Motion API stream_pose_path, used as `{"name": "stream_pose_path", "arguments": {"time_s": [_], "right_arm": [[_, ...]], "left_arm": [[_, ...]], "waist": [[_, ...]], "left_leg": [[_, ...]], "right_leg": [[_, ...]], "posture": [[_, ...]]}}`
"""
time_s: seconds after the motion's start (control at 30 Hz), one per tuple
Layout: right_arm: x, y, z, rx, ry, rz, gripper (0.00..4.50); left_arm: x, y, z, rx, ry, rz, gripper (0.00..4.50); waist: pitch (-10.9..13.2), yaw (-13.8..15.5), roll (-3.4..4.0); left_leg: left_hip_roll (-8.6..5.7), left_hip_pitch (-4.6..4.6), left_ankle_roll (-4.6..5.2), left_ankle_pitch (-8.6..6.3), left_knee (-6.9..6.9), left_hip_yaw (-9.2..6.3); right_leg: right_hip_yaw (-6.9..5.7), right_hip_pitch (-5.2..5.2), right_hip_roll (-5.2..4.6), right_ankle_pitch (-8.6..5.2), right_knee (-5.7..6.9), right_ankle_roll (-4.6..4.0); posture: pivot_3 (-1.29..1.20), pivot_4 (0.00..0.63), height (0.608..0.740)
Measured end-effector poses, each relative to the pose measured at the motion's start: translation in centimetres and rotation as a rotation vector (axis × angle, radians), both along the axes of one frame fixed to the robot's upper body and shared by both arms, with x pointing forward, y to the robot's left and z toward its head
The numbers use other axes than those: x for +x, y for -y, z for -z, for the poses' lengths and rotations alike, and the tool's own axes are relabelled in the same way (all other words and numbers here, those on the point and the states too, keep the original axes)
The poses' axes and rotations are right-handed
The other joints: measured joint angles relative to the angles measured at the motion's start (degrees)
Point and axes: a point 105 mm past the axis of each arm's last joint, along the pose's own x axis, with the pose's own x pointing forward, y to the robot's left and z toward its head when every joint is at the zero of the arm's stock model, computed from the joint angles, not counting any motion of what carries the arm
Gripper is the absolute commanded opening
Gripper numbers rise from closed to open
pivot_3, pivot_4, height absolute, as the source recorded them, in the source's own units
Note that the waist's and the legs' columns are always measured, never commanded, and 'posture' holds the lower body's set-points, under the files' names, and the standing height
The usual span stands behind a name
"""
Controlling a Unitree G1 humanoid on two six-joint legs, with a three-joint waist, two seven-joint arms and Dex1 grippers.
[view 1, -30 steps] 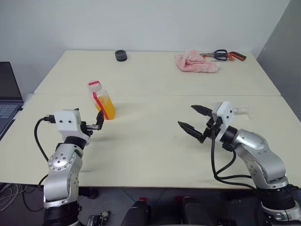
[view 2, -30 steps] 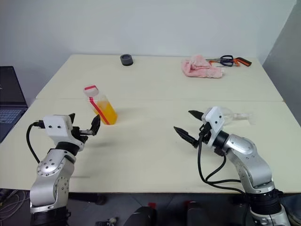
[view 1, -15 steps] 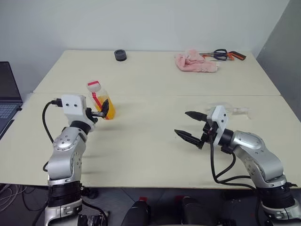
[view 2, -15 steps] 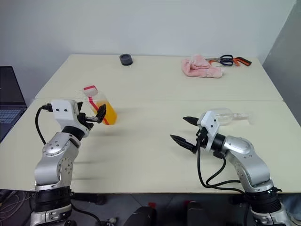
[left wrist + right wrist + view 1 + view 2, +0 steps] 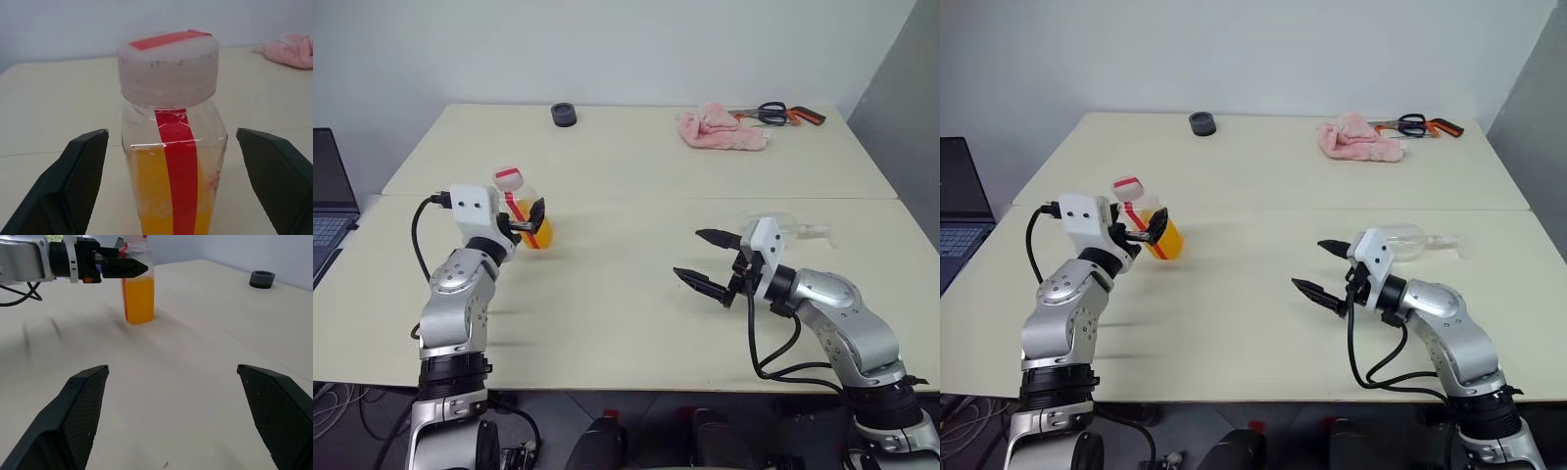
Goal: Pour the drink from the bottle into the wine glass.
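The bottle (image 5: 172, 122) stands upright on the left part of the table (image 5: 626, 294), clear with a red stripe and a white-and-red cap. The orange drink (image 5: 151, 196) fills its lower half. My left gripper (image 5: 525, 221) is open, level, with one finger on each side of the bottle; no contact shows. The wine glass (image 5: 1412, 240) lies on its side on the table at the right, just behind my right gripper (image 5: 687, 254). That gripper is open, holds nothing and points towards the bottle.
At the far edge lie a pink cloth (image 5: 720, 130), scissors (image 5: 783, 115) and a small black round thing (image 5: 565, 116). A laptop (image 5: 328, 196) sits off the table's left edge. A seam runs across the table behind the bottle.
My left gripper has moved forward and up to the bottle, so its open fingers now flank it. The right gripper has only shifted slightly. Bottle and glass have not moved.
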Motion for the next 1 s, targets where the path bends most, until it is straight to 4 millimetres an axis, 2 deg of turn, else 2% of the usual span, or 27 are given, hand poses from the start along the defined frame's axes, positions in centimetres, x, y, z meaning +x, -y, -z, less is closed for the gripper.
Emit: {"name": "stream_pose_path", "arguments": {"time_s": [0.53, 0.63, 0.83, 0.9, 1.0], "right_arm": [[-0.1, -0.9, -0.7, 0.008, 0.009, -0.023, 4.50], [0.0, -1.0, -0.8, 0.010, 0.007, -0.019, 4.50], [0.0, -1.0, -0.8, 0.014, -0.002, -0.018, 4.50], [0.0, -1.0, -0.8, 0.015, -0.003, -0.020, 4.50], [0.0, -1.0, -0.8, 0.016, -0.004, -0.021, 4.50]], "left_arm": [[1.3, 0.4, 0.4, 0.013, 0.005, 0.027, 4.48], [1.4, 0.4, 0.5, 0.016, 0.004, 0.026, 3.90], [1.5, 0.2, 0.6, 0.024, 0.015, 0.019, 2.05], [1.6, 0.1, 0.6, 0.025, 0.020, 0.018, 1.81], [1.6, 0.1, 0.6, 0.030, 0.027, 0.017, 1.81]], "waist": [[0.00, -0.04, -0.01], [0.00, -0.04, -0.01], [0.00, -0.04, -0.01], [0.00, -0.04, -0.01], [0.00, -0.04, -0.01]], "left_leg": [[0.00, -0.01, 0.00, 0.00, 0.01, -0.01], [-0.01, -0.01, 0.00, 0.00, 0.01, -0.01], [-0.01, -0.01, 0.00, 0.00, 0.01, -0.01], [-0.01, -0.01, 0.00, 0.00, 0.01, -0.01], [-0.01, -0.01, 0.00, 0.00, 0.01, -0.01]], "right_leg": [[0.00, -0.02, -0.01, 0.02, 0.02, -0.01], [0.00, -0.02, -0.02, 0.02, 0.01, -0.01], [0.00, -0.02, -0.03, 0.02, 0.02, -0.01], [-0.01, -0.02, -0.04, 0.02, 0.02, -0.01], [-0.01, -0.02, -0.03, 0.02, 0.02, -0.01]], "posture": [[0.00, 0.150, 0.740], [0.00, 0.150, 0.740], [0.00, 0.150, 0.740], [0.00, 0.150, 0.740], [0.00, 0.150, 0.740]]}}
